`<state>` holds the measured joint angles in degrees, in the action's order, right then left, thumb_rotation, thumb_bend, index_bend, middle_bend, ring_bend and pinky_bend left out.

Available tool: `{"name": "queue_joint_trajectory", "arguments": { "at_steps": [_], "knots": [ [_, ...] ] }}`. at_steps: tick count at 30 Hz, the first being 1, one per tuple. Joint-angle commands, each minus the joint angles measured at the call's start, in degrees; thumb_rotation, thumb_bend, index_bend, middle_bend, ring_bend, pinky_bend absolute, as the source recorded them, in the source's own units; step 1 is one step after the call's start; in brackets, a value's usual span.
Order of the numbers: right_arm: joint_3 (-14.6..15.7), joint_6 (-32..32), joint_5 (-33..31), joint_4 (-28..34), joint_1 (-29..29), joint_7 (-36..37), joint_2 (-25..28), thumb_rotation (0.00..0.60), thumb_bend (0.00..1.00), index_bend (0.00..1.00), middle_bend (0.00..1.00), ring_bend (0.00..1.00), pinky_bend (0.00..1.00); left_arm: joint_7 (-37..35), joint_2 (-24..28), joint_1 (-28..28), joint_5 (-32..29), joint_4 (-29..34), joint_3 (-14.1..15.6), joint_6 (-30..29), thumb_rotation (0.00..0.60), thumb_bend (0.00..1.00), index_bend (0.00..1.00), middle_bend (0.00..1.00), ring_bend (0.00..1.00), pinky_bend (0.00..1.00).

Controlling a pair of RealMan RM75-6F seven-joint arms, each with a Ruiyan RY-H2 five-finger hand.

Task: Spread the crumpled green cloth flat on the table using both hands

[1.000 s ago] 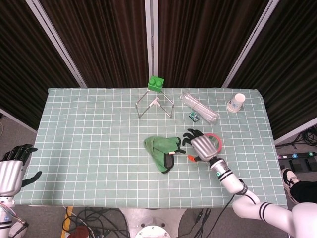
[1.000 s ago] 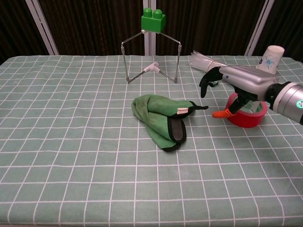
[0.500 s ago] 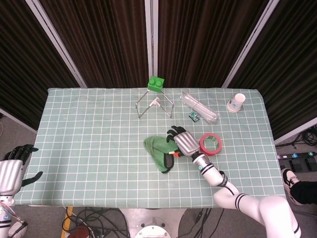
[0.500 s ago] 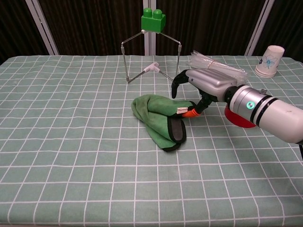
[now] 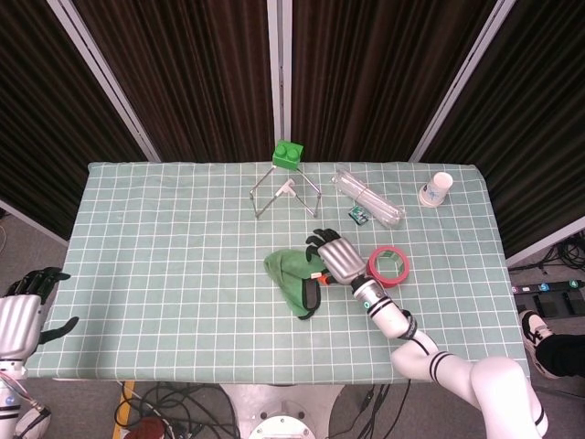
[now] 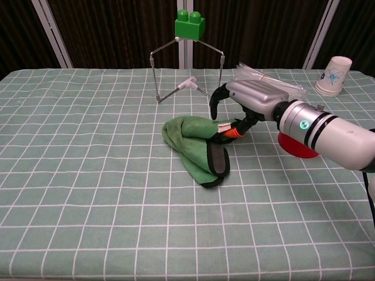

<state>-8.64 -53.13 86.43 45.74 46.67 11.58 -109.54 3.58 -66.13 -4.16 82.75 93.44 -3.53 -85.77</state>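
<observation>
The crumpled green cloth [image 5: 291, 274] [image 6: 193, 140] lies bunched near the table's middle, with a black-edged fold at its near end. My right hand [image 5: 334, 256] [image 6: 249, 99] rests over the cloth's right end. Its dark fingers curl down there, and the orange-tipped thumb [image 6: 232, 133] presses in by the white tag. The cloth still rests on the table. My left hand [image 5: 18, 315] hangs off the table's near left corner, fingers apart and holding nothing; the chest view does not show it.
A red tape roll [image 5: 388, 265] [image 6: 296, 146] sits just right of my right hand. At the back stand a wire stand carrying a green block [image 5: 288, 154] [image 6: 189, 24], a clear plastic packet [image 5: 367, 198] [image 6: 266, 79] and a paper cup [image 5: 439, 188] [image 6: 335, 75].
My right hand has moved left from the red tape roll onto the cloth's right end. Its fingers have curled down, and the white tag has shifted slightly. The left hand has stayed put.
</observation>
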Motion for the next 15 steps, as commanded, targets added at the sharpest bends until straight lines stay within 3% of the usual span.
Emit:
{"name": "queue_joint_trajectory", "arguments": {
  "at_steps": [1, 10, 15],
  "knots": [
    [0.1, -0.5, 0.1, 0.1, 0.1, 0.2, 0.3, 0.600, 0.22, 0.46, 0.24, 0.13, 0.15, 0.0, 0.0, 0.0, 0.0, 0.0, 0.0, 0.0, 0.600, 0.03, 0.27, 0.25, 0.20, 0.28],
    [0.3, -0.6, -0.5, 0.7, 0.4, -0.3, 1.3, 0.600, 0.28, 0.51, 0.26, 0.15, 0.17, 0.4, -0.2, -0.2, 0.1, 0.2, -0.1, 0.2, 0.600, 0.03, 0.27, 0.25, 0.20, 0.28],
    [0.5, -1.4, -0.5, 0.8, 0.4, -0.5, 1.5, 0.600, 0.37, 0.69, 0.31, 0.19, 0.21, 0.4, -0.4, -0.4, -0.2, 0.2, -0.3, 0.3, 0.600, 0.03, 0.27, 0.25, 0.20, 0.28]
  ]
}}
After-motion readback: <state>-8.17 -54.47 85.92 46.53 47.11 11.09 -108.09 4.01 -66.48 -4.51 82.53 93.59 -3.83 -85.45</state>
